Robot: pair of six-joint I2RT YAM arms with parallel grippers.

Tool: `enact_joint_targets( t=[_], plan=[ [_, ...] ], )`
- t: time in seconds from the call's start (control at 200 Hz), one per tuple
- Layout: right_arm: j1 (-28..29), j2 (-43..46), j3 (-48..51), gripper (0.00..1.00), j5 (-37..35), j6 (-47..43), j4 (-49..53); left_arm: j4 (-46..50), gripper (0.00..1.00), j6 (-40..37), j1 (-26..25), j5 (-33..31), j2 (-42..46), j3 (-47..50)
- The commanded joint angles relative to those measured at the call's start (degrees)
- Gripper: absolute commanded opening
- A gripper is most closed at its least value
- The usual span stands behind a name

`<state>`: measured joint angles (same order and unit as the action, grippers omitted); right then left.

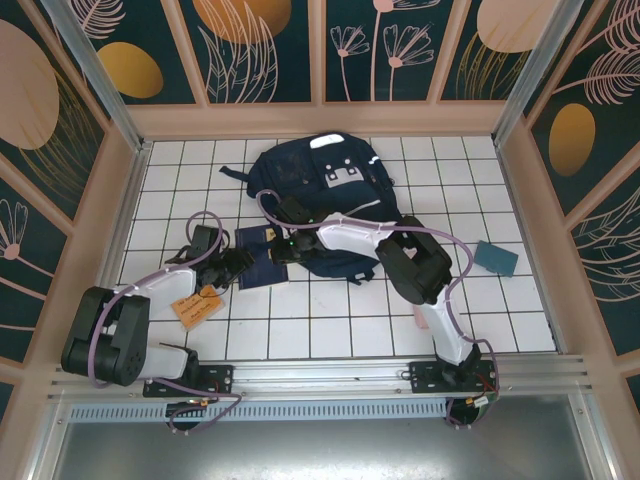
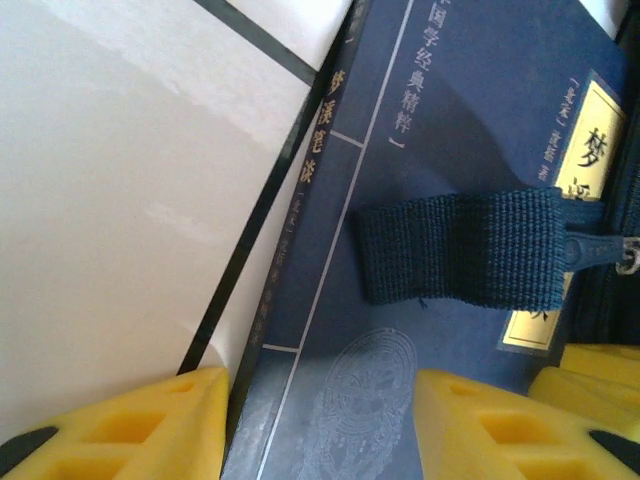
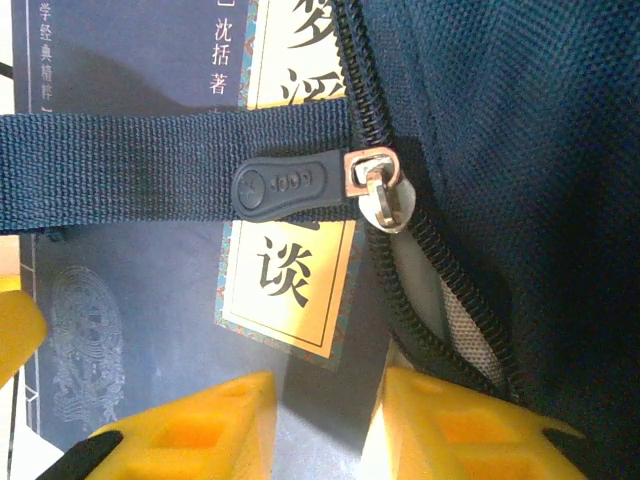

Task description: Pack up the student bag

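Note:
The student bag (image 1: 322,185), a large navy backpack with grey front patches, lies flat at the back middle of the tiled table. A small navy book (image 1: 262,258) with a yellow title label (image 3: 290,270) rests against the bag's near-left edge. A navy webbing strap (image 2: 465,250) with a rubber zipper pull (image 3: 285,185) crosses the cover. My left gripper (image 2: 320,430) is open, one finger beside the spine, the other over the cover. My right gripper (image 3: 325,430) is open, straddling the book's edge and the bag's partly open zipper (image 3: 400,270).
A teal flat object (image 1: 495,257) lies on the tiles at the right. An orange flat object lies by the left arm. The right arm's yellow finger (image 2: 600,370) shows close beside the left gripper. Wooden walls ring the table.

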<state>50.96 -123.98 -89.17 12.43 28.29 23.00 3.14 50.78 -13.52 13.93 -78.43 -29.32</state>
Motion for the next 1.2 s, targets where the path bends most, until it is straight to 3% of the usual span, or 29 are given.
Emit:
enact_joint_targets(
  t=[0.0, 0.521, 0.671, 0.886, 0.996, 1.196],
  plan=[
    [0.1, -4.0, 0.1, 0.35, 6.6, -1.4, 0.7, -9.4, 0.48, 0.5, -2.2, 17.7, 1.0, 0.8],
    [-1.7, -2.7, 2.9, 0.46, 12.4, -1.3, -2.6, -14.6, 0.48, 8.2, -2.2, 19.7, 7.2, 3.1],
    [-2.2, -2.7, 3.8, 0.5, 15.4, -1.1, -4.0, -22.8, 0.66, 12.9, -2.3, 21.0, 6.4, 5.4],
    [-3.3, -2.5, 4.8, 0.51, 16.8, -0.2, -4.7, -35.3, 0.7, 19.5, -2.2, 21.0, 7.1, 8.4],
    [-3.5, -2.3, 4.9, 0.51, 16.1, -0.1, -4.5, -32.2, 0.67, 18.3, -2.2, 18.9, 8.7, 7.3],
    [-3.7, -1.5, 5.1, 0.5, 15.1, 0.2, -4.5, -13.9, 0.53, 12.3, -2.2, 11.8, 8.1, 3.7]
  ],
)
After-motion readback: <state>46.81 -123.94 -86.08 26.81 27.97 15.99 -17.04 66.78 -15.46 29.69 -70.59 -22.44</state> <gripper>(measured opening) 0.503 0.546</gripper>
